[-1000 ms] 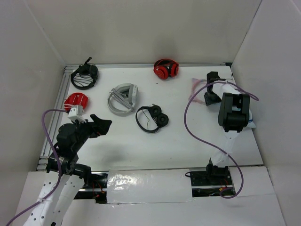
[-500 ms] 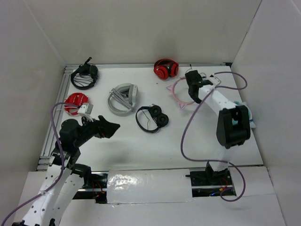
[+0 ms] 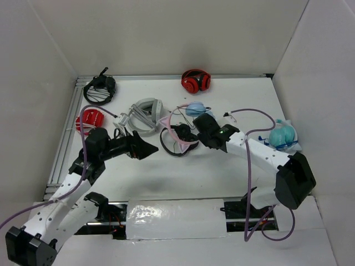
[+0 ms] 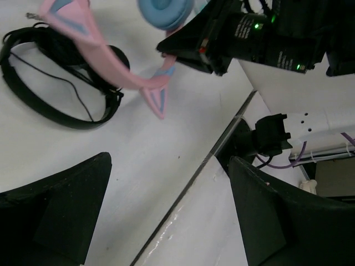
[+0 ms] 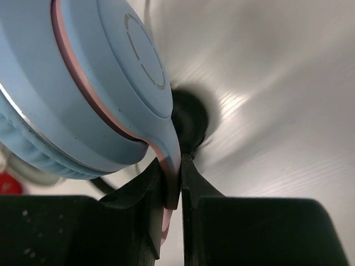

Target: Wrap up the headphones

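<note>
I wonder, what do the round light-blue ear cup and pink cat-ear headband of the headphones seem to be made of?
Round light-blue ear cup: likely hard moulded plastic, satin finish; soft highlights, embossed ring. Pink cat-ear headband: probably matte plastic; holds a stiff arc.

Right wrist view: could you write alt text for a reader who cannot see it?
Two dark fingers of the right arm pinch the headphones by the pink-edged stem just below a round light-blue ear cup, seen close up.

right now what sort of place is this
Probably a robot lab cell: a white table boxed in by plain white walls, left arm and right arm mounted at its edge, headphone sets laid out like props.
</note>
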